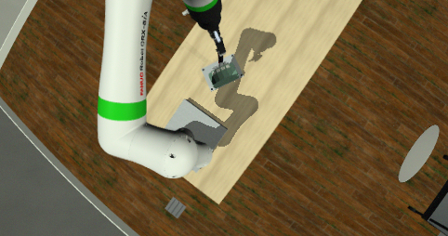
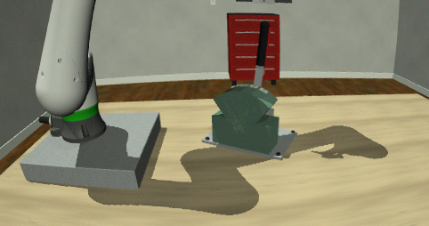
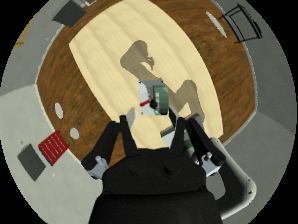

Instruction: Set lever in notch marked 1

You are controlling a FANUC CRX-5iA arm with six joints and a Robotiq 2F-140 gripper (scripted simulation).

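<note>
On the pale wooden table (image 1: 297, 39) stands the green latch housing (image 2: 244, 119) on its grey plate (image 2: 287, 143), with the lever (image 2: 263, 51) rising from its top, leaning slightly right, its black handle in front of a red tool cabinet (image 2: 242, 42) at the back wall. From the exterior view the gripper is mostly out of frame; only its fingertips, the arm's lower link and its grey pedestal (image 2: 53, 171) show. From above, the gripper (image 1: 219, 45) hangs over the housing's far edge, and the wrist hides the lever's handle. The number plates are too small to read in any view. Through the wrist camera the gripper (image 3: 154, 137) shows its fingers spread part-way, holding nothing, with the red bar (image 3: 144, 103) a small sliver beside the housing well beyond the fingertips. Which notch the latch sits in cannot be told. The arm's shadow crosses the table around the housing.
</note>
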